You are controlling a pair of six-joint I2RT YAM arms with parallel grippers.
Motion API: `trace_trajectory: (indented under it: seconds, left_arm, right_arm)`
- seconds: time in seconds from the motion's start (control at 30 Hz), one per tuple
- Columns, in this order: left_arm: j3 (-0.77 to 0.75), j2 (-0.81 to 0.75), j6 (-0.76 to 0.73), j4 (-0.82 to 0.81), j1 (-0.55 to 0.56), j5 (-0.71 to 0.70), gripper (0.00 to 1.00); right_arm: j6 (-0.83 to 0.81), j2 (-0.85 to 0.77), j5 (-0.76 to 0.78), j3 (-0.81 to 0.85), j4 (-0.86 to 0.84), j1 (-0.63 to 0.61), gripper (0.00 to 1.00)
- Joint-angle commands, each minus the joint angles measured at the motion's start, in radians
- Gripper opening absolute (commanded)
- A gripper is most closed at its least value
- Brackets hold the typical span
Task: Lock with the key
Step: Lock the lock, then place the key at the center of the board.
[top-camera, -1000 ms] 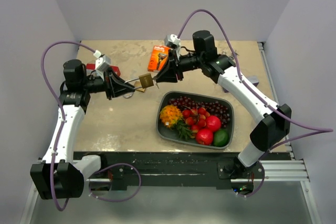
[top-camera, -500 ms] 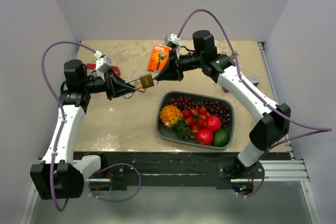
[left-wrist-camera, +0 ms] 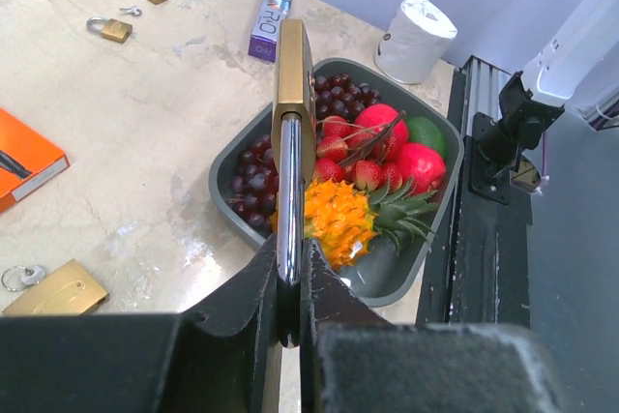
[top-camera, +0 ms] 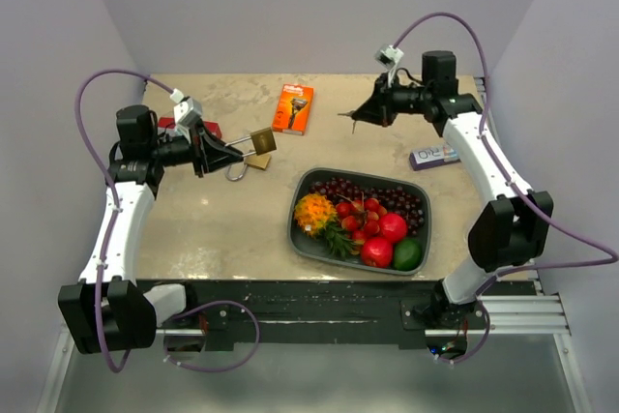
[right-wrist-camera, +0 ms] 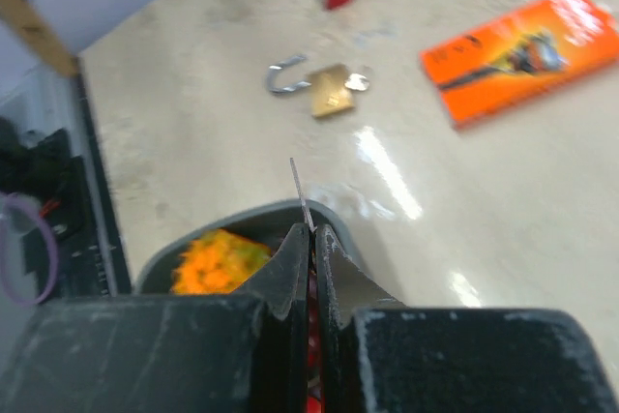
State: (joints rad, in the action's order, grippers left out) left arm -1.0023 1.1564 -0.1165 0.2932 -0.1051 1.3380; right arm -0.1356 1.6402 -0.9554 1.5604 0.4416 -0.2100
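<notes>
A brass padlock [top-camera: 261,139] hangs in the air over the left half of the table. My left gripper [top-camera: 232,149] is shut on its steel shackle [left-wrist-camera: 287,191], and the brass body [left-wrist-camera: 293,74] points away from the fingers. My right gripper [top-camera: 360,115] is far to the right of the padlock, near the back of the table. It is shut on the key [right-wrist-camera: 301,195], whose thin blade sticks out edge-on past the fingertips. In the right wrist view that gripper [right-wrist-camera: 311,234] sits above the tray's edge.
A grey tray [top-camera: 360,173] of fruit stands front centre. A second brass padlock [top-camera: 253,162] with an open shackle lies below the held one. An orange razor box [top-camera: 292,107], a purple box [top-camera: 433,155], a red item [top-camera: 169,124] and a white roll [left-wrist-camera: 414,36] lie around.
My right gripper has drawn back from the padlock to the right and rear with the key, its jaws closed tighter. The left gripper still holds the padlock, shifted slightly left.
</notes>
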Motion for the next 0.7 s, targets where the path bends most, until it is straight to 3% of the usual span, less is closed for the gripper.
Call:
trace_trajectory:
  seconds: [0.0, 0.33, 0.67]
  left_arm:
    - [-0.059, -0.014, -0.012, -0.078, -0.007, 0.02, 0.0]
    - [-0.047, -0.03, -0.018, -0.057, -0.007, -0.042, 0.0]
    - [-0.044, -0.032, -0.029, -0.032, -0.005, -0.065, 0.0]
  right_arm:
    - [-0.027, 0.007, 0.263, -0.043, 0.017, 0.072, 0.0]
    - [-0.074, 0.179, 0.519, -0.071, -0.026, 0.142, 0.0]
    - [-0.076, 0.34, 0.625, -0.03, -0.035, 0.162, 0.0]
